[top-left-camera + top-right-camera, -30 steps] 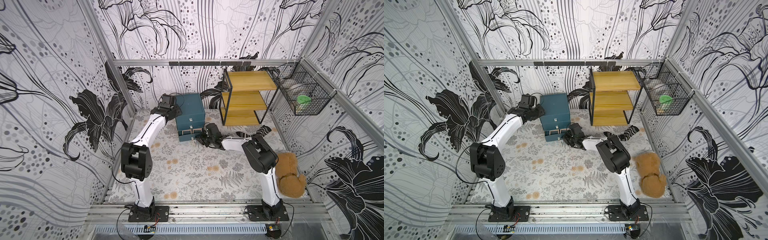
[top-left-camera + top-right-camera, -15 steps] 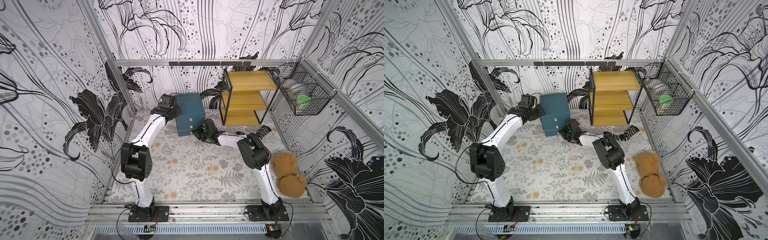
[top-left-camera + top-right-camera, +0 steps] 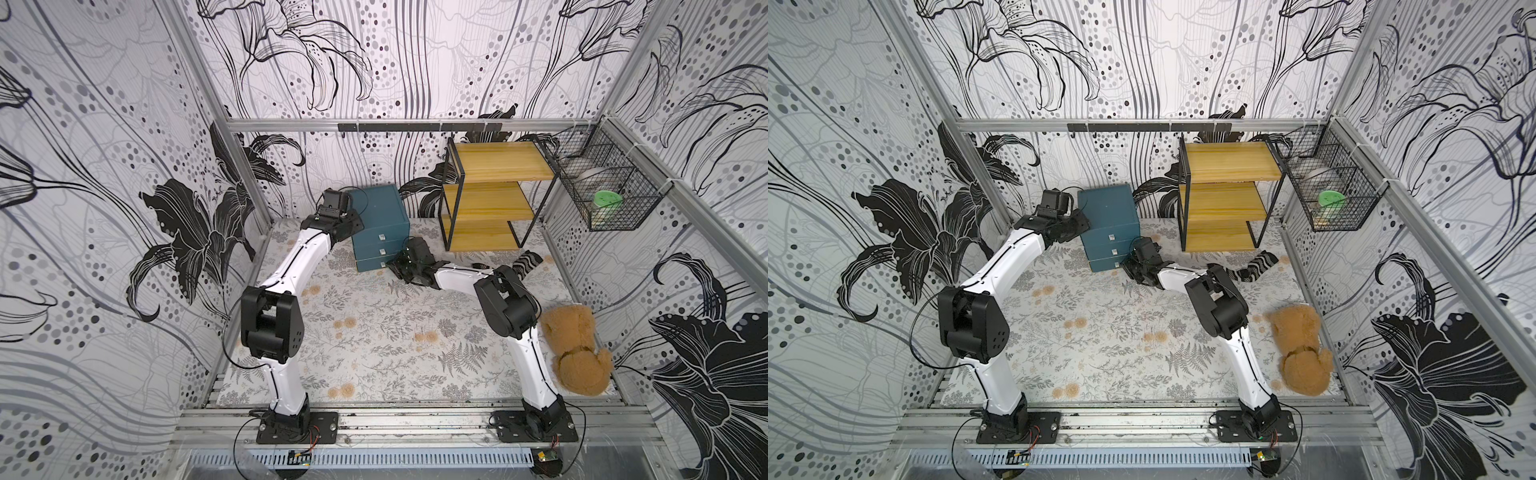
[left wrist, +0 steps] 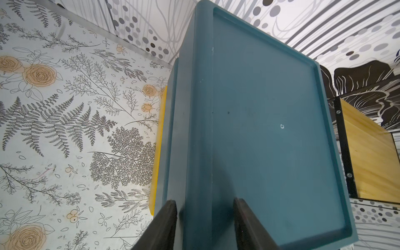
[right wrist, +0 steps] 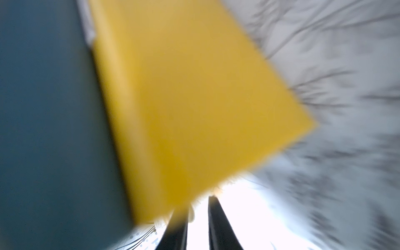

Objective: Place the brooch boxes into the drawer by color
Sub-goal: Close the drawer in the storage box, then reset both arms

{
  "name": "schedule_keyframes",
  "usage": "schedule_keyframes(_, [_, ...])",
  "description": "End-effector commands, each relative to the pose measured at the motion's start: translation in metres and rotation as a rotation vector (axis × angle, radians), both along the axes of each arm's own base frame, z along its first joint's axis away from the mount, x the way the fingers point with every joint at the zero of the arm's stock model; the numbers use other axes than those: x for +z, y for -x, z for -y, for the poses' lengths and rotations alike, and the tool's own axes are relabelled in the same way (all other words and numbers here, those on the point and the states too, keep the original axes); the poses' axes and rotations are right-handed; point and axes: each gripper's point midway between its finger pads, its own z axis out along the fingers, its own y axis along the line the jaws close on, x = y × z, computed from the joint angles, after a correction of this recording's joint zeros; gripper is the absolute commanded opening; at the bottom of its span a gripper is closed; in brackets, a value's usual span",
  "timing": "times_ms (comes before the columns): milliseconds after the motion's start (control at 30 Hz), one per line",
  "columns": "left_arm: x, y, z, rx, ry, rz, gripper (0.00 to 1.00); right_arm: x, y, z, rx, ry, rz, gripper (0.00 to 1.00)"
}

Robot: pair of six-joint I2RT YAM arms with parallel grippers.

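Note:
The drawer is a teal chest at the back with all three fronts pushed in. My left gripper sits astride the chest's top edge at its left side. Its jaws stand open, a little wider than that edge. My right gripper lies low at the bottom drawer's right end. Blur and glare hide what sits between its close-set fingers. No brooch boxes show in either top view. A yellow edge lies low beside the chest. A blurred yellow face borders the teal. I cannot tell what either is.
A yellow-wood shelf with a black frame stands right of the chest. A striped sock lies in front of it. A brown teddy bear lies by the right wall. A wire basket hangs above it.
The bottom drawer stood pulled out a second ago and is now pushed in, with my right gripper moved in against it. The left arm has stayed at the chest's top edge.

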Motion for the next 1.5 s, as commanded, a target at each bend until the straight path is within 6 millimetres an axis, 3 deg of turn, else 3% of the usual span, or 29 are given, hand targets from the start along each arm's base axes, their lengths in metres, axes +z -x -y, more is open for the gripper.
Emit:
schedule_keyframes(0, [0.015,0.016,-0.01,0.042,-0.01,0.006,0.53,0.043,0.009,0.028,-0.022,0.119,0.065,0.25])
schedule_keyframes(133, [0.042,0.032,-0.021,0.115,-0.003,0.093,0.61,0.071,0.031,0.067,-0.022,0.293,0.111,0.4])
schedule_keyframes(200, [0.056,0.045,-0.032,0.166,0.001,0.142,0.7,0.089,0.045,0.091,-0.025,0.391,0.146,0.53])
schedule_keyframes(233, [0.061,0.051,-0.036,0.187,0.001,0.165,0.75,0.1,0.05,0.103,-0.033,0.428,0.169,0.61])
schedule_keyframes(267, [0.068,0.058,-0.04,0.203,0.002,0.192,0.9,0.113,0.055,0.117,-0.044,0.469,0.199,0.76])
schedule_keyframes(300, [0.074,0.065,-0.043,0.212,0.006,0.216,0.98,0.126,0.06,0.132,-0.054,0.508,0.228,0.98])
schedule_keyframes(433, [0.085,0.087,-0.058,0.259,-0.018,0.268,0.97,0.164,0.077,0.191,-0.105,0.633,0.283,0.96])
schedule_keyframes(567, [0.08,0.11,-0.074,0.298,-0.097,0.298,0.97,0.209,0.095,0.246,-0.174,0.861,0.386,0.96])
schedule_keyframes(667, [0.073,0.132,-0.091,0.391,-0.249,0.322,0.97,0.223,0.116,0.301,-0.334,1.078,0.345,0.96])
schedule_keyframes(733, [0.063,0.144,-0.102,0.481,-0.293,0.352,0.97,0.222,0.127,0.329,-0.403,1.196,0.371,0.96])
schedule_keyframes(833, [0.048,0.159,-0.111,0.479,-0.349,0.446,0.97,0.208,0.137,0.35,-0.348,1.227,0.58,0.96])
schedule_keyframes(967, [0.021,0.175,-0.122,0.443,-0.528,0.501,0.97,0.162,0.163,0.417,-0.449,1.242,0.493,0.96])
schedule_keyframes(1033, [0.007,0.174,-0.116,0.366,-0.605,0.519,0.97,0.138,0.169,0.429,-0.408,1.27,0.461,0.96])
schedule_keyframes(1233, [-0.032,0.167,-0.115,0.303,-0.641,0.539,0.97,0.094,0.172,0.428,-0.3,1.35,0.492,0.96])
schedule_keyframes(1467, [-0.061,0.155,-0.11,0.276,-0.589,0.574,0.97,0.076,0.168,0.421,-0.288,1.288,0.653,0.96])
